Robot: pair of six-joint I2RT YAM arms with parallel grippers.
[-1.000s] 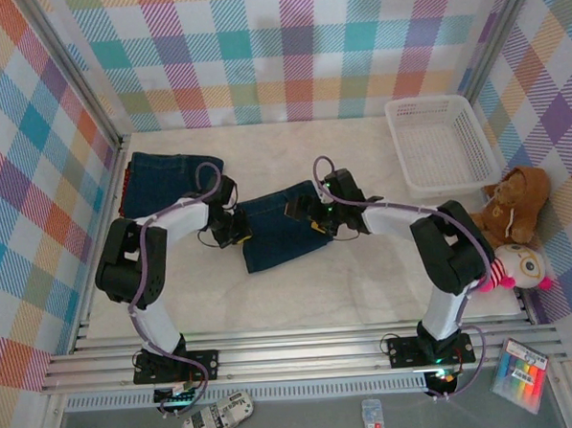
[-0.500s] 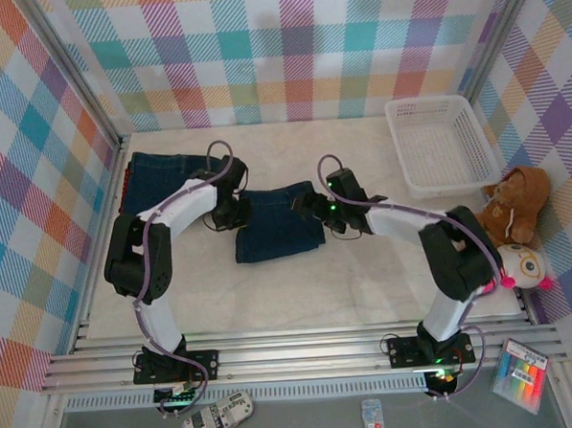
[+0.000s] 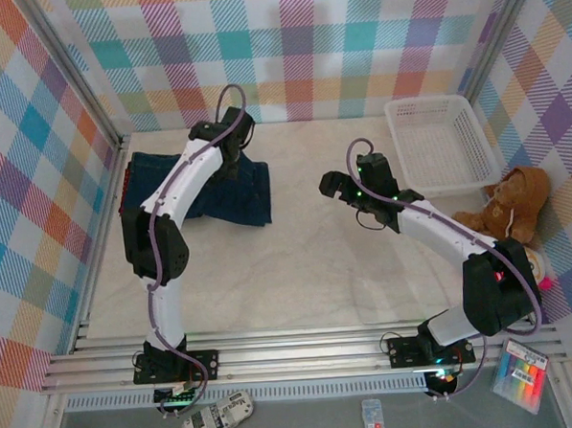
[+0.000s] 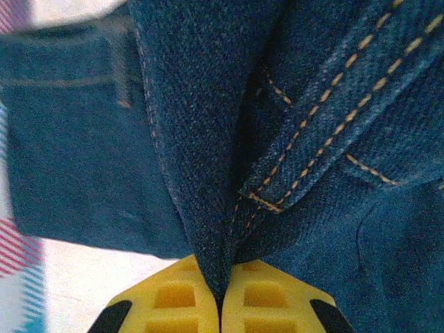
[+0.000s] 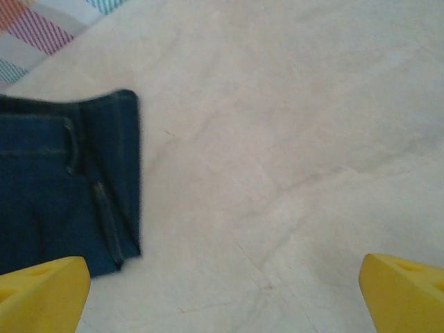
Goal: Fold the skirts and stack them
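Step in hand: the stacking step, as I read it. One folded denim skirt [image 3: 239, 193] is being brought to the pile [image 3: 151, 169] at the far left of the tabletop [image 3: 299, 271].
Left fingers [image 4: 201, 305]: pressed together, clamped on a doubled edge of that skirt's cloth (the orange-stitched seams run right up to the pinch).
Right fingers [image 3: 330, 184]: spread apart and holding nothing, over bare tabletop. The skirt's near edge sits well to their left in the wrist view.
Where the skirt is: at the far left of the tabletop, under the outstretched left arm [image 3: 184, 181]. Its left part overlaps the pile and its right part reaches out past it.
The pile: dark blue denim on top, with a thin red edge at its left side. I cannot tell how many garments lie beneath.
How far along: late, I would judge, since no loose skirt lies elsewhere on the tabletop.
Next move calls for: sliding the held skirt further left until its edges square with the pile. Then the fingers should part and lift straight up, so the fold is not dragged open (denim is stiff, which helps).
Risk: releasing where it lies would leave the top skirt hanging off the pile.
Not part of the job: the white basket [image 3: 443, 146] and the teddy bear [image 3: 513, 205] at the right.
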